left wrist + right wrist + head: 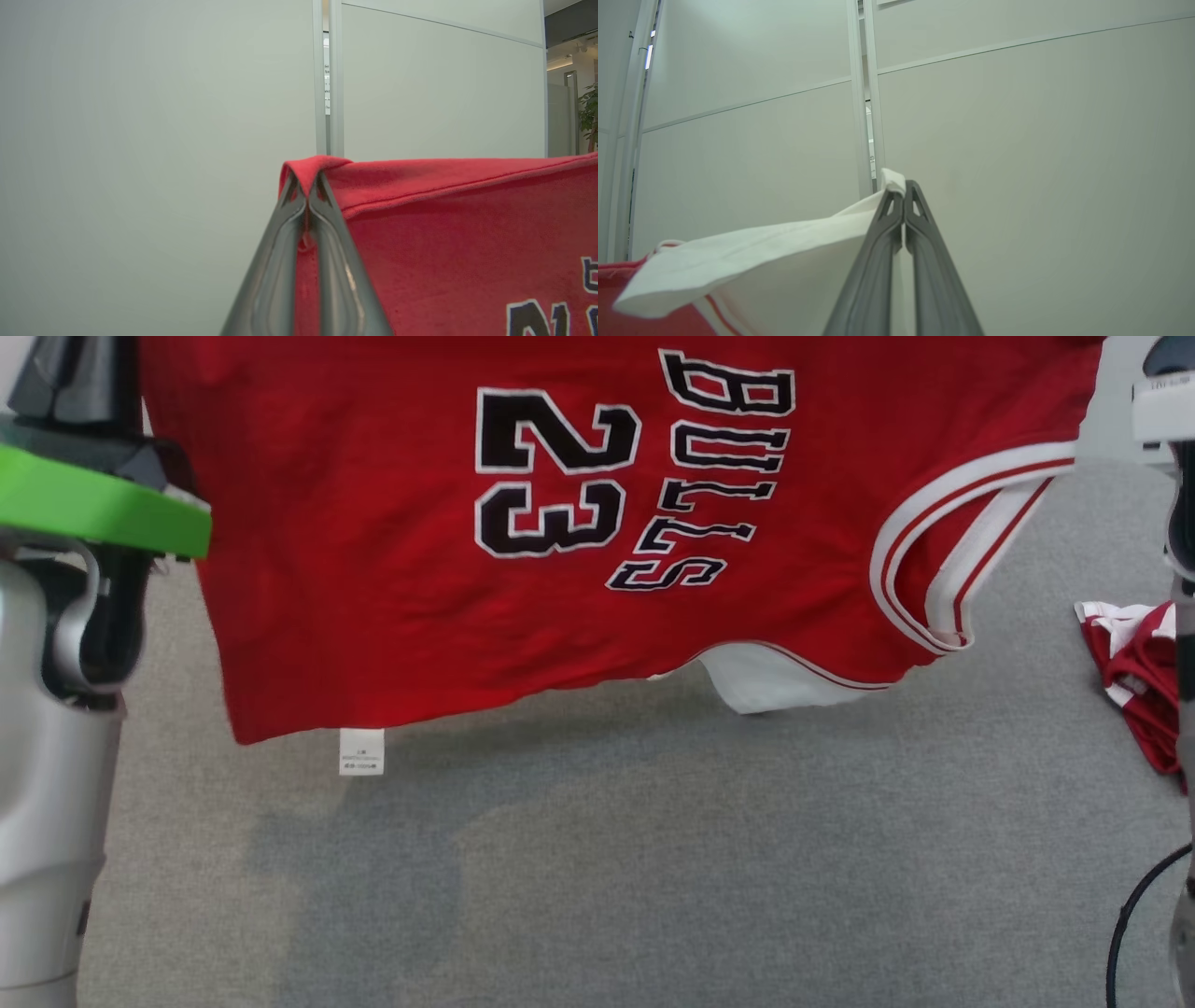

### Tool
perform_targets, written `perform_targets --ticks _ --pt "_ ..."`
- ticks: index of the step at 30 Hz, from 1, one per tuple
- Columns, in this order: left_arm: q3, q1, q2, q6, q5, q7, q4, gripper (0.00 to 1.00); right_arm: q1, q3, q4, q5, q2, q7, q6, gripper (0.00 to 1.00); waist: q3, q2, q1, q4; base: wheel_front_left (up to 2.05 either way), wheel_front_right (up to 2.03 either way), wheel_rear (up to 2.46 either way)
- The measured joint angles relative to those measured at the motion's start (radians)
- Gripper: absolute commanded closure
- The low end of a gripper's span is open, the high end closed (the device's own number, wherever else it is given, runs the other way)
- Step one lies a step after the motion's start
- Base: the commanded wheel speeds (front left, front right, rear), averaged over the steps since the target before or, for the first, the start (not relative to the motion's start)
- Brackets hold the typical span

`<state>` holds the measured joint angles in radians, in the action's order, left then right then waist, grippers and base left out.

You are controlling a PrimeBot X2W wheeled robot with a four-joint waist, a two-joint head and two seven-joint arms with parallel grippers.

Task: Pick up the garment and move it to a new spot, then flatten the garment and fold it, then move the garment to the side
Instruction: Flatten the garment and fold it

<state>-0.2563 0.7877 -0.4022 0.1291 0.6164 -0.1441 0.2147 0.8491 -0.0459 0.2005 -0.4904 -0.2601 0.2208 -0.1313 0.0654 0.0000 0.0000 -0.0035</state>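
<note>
a: where's your garment (579, 569) right now?
b: it hangs spread in the air with the lettering turned sideways, and its lower edge is above the grey surface (653, 877). the smaller red cloth lump (1134, 681) lies well apart, on your right.
a: and your hands?
b: your left gripper (307, 182) is pinched tight on a red hem corner. your right gripper (903, 189) is pinched tight on the edge of the white sleeve (761, 252).
a: so which step is this?
b: i'd judge it's the carry to the new spot, with flattening not yet begun. next you'd want to lower both arms evenly with the cloth taut, so the hanging edge with the care tag (361, 751) touches down first, away from the lump.
</note>
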Motion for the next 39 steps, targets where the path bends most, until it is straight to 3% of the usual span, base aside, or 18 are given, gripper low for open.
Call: perform_targets --ticks 8,12,16,20,23,30,33,39 --pt "0.019 0.167 0.014 -0.001 0.026 0.018 0.143 1.00 0.256 0.056 0.171 0.123 -0.008 -0.017 0.000 1.00 0.112 0.0000 0.0000 -0.010 0.00 0.00 0.00" --pt "0.023 0.322 0.030 -0.014 -0.012 -0.048 0.286 1.00 0.474 0.018 0.303 0.260 0.018 0.026 -0.001 1.00 0.200 0.0000 0.0000 -0.017 0.00 0.00 0.00" --pt "0.050 0.457 0.040 -0.021 -0.047 -0.104 0.344 1.00 0.616 -0.035 0.317 0.355 0.037 0.040 -0.001 1.00 0.262 0.0000 0.0001 -0.022 0.00 0.00 0.00" --pt "0.100 0.504 0.074 -0.022 -0.056 -0.116 0.365 1.00 0.640 -0.089 0.254 0.388 0.064 0.041 -0.002 1.00 0.311 0.0000 0.0000 -0.027 0.00 0.00 0.00" --pt "0.130 0.444 0.090 -0.014 -0.074 -0.117 0.365 1.00 0.538 -0.081 0.245 0.383 0.077 0.041 -0.002 1.00 0.327 0.0000 0.0001 -0.035 0.00 0.00 0.00" --pt "0.217 0.066 0.186 0.000 -0.080 -0.117 0.370 1.00 0.093 -0.029 0.185 0.266 0.069 0.041 -0.002 1.00 0.297 0.0000 0.0001 -0.047 0.00 0.00 0.00" --pt "0.205 -0.138 0.233 0.003 -0.085 -0.117 0.411 1.00 -0.128 -0.020 0.173 0.194 0.080 0.041 -0.002 1.00 0.275 0.0000 0.0001 -0.053 0.00 0.00 0.00" --pt "0.164 -0.396 0.299 0.002 -0.085 -0.117 0.442 1.00 -0.435 0.007 0.150 0.098 0.123 0.041 -0.001 1.00 0.231 0.0000 0.0000 -0.068 0.00 0.00 0.00"
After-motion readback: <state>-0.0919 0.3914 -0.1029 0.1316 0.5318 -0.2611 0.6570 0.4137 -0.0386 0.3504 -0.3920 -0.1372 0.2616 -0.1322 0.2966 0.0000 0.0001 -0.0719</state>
